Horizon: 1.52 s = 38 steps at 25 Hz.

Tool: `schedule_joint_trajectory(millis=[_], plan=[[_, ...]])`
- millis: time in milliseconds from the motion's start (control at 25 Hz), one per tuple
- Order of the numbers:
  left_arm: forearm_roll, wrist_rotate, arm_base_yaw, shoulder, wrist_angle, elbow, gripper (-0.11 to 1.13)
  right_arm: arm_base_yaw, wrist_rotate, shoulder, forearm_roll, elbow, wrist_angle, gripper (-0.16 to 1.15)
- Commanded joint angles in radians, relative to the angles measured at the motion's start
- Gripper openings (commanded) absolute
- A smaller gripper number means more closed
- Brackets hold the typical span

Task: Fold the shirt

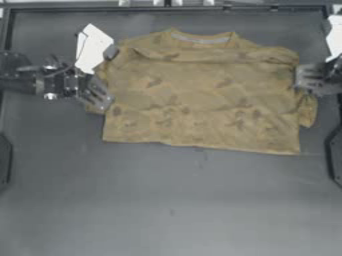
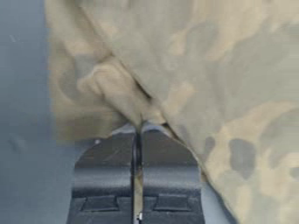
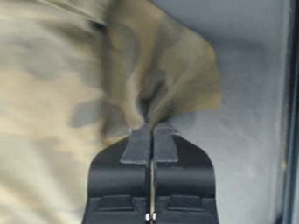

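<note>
Clamped together on a pinched fold of sleeve: left gripper [image 2: 139, 129] at the nine o'clock edge of the shirt [image 1: 204, 95], right gripper [image 3: 153, 127] likewise at three o'clock. Spread flat across the table [image 1: 167, 210], collar toward twelve. Probably held at both sides to lift and fold the cloth evenly.

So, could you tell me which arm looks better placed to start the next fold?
Neither clearly: the left gripper and the right gripper are each shut on a sleeve of the shirt, at opposite sides.
</note>
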Motion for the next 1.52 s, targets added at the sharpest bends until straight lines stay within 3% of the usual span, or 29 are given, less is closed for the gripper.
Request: schedule_joint_trajectory(millis=[40,400,840,1280,1520], plan=[[0.002,0.026,-0.011,-0.063,0.031,-0.074,0.02,0.034,-0.005,-0.072,0.002,-0.063,0.026,0.07],[0.002,0.055,-0.058,-0.020,0.017,-0.202,0.02,0.130,0.012,-0.087,0.011,-0.135,0.005,0.07],[-0.011,0.067,-0.077,0.074,-0.129,-0.279,0.02,0.238,0.061,-0.069,0.017,-0.176,-0.103,0.07],[-0.017,0.067,-0.086,0.176,-0.261,-0.324,0.02,0.284,0.060,0.132,0.012,-0.273,-0.238,0.07],[-0.018,0.067,-0.084,0.249,-0.316,-0.374,0.02,0.282,0.060,0.198,0.014,-0.275,-0.296,0.07]])
